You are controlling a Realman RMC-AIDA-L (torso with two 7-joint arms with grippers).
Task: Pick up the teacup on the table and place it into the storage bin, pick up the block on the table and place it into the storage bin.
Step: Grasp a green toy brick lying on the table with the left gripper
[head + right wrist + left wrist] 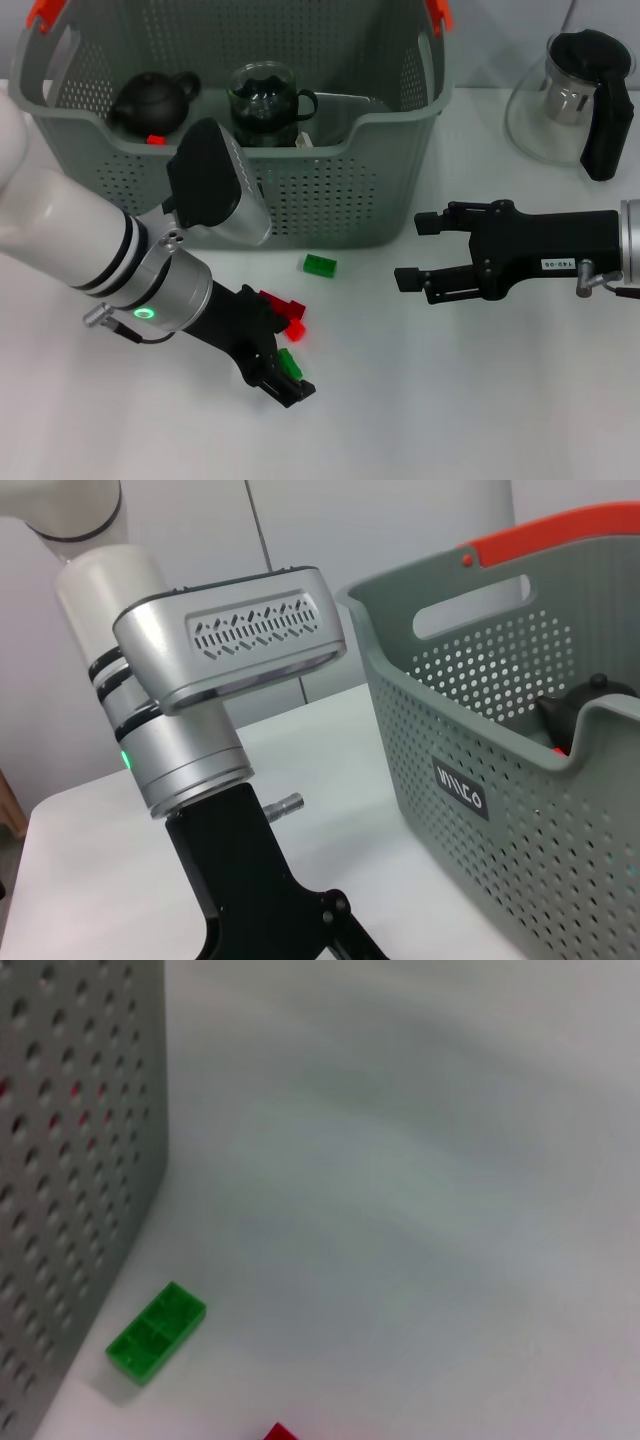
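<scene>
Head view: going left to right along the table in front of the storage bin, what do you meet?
Left hand with a green block at its fingers → red block → loose green block → right hand, open and holding nothing. Behind them stands the storage bin.

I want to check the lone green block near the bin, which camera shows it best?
The left wrist view: the green block fills more of the picture, its two-part top is clear, lying apart from the storage bin. The head view shows it smaller, in front of the bin. The right wrist view does not show it.
</scene>
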